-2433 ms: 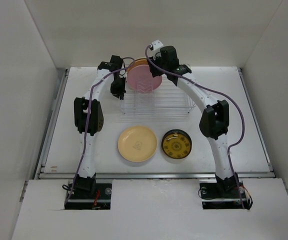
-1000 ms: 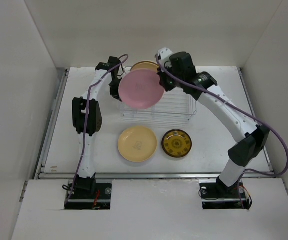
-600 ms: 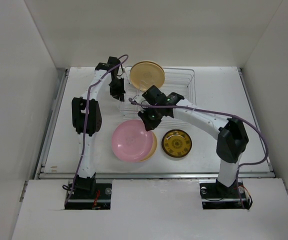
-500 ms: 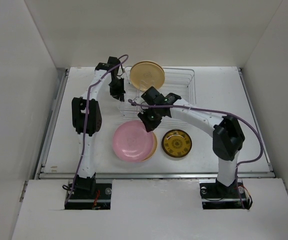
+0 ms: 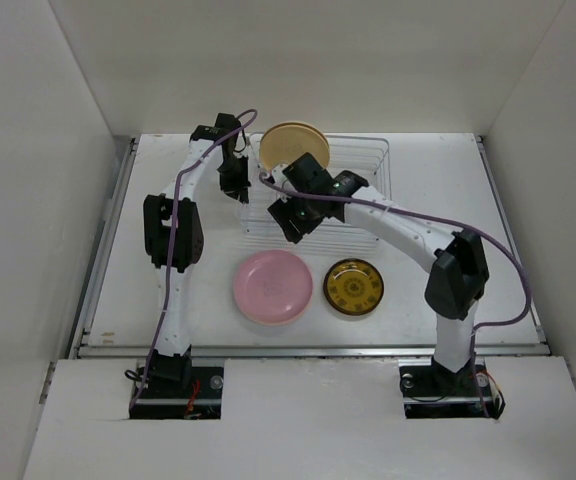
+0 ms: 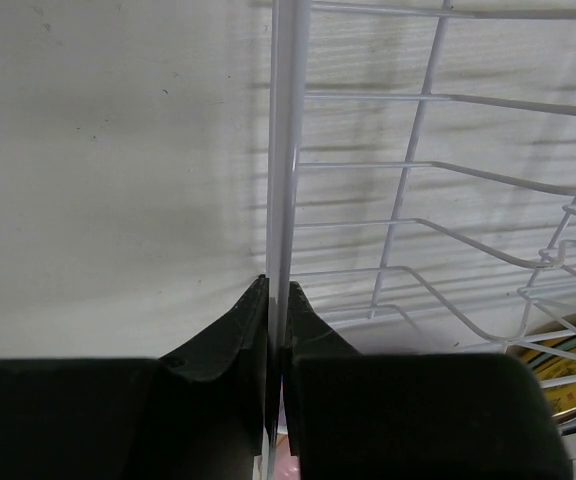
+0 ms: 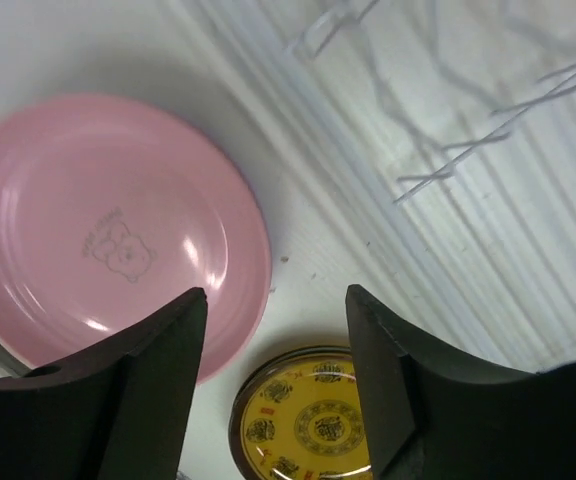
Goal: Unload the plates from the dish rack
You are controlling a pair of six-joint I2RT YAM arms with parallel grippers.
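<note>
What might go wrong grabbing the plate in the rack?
The tan plate stands upright at the far end of the dish rack; the open right gripper might snag wires or knock it over. The left gripper pinches one thin rack wire; if it slips, the rack might slide.

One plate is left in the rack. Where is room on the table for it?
Bare table lies right of the gold-patterned plate and the dish rack. It's crowded in front of the rack: pink plate and right gripper.
</note>
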